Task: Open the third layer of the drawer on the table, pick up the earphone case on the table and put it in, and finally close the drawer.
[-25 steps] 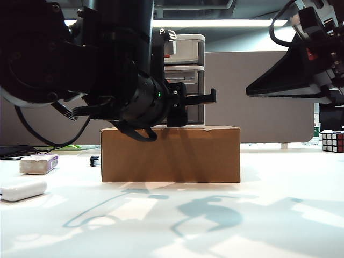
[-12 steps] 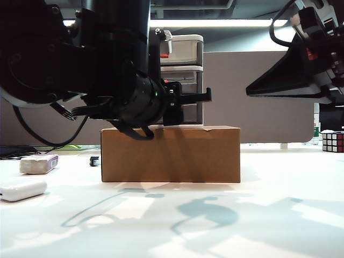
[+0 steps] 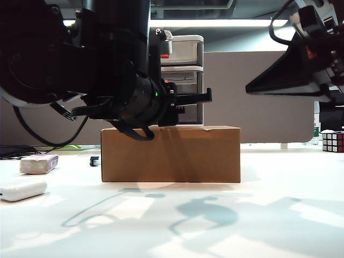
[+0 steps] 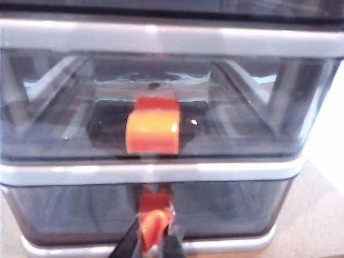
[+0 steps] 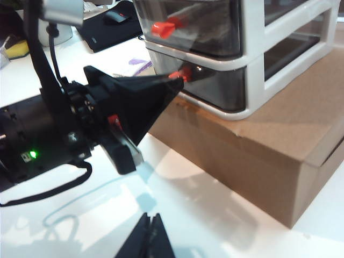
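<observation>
At drawer front: left hand (image 4: 153, 242) closed on red handle (image 4: 155, 217) of third layer (image 4: 231, 207).
Left wrist view: fingers (image 4: 129, 244) pinch the lowest handle from both sides; third layer looks flush with the frame, middle tier above it also shut. Drawer (image 3: 185, 80) stands on a cardboard box (image 3: 171, 154) on the surface (image 3: 279, 215). Exterior view: earphone case (image 3: 22, 190) lies on the surface at about 8 o'clock from the box, well apart; a greyish block (image 3: 38, 163) sits just beyond it, a cube puzzle (image 3: 332, 142) far off at 3 o'clock. Right hand (image 5: 148, 236) closed, empty, raised above the surface at 3 o'clock of the box, clear of the drawer.
</observation>
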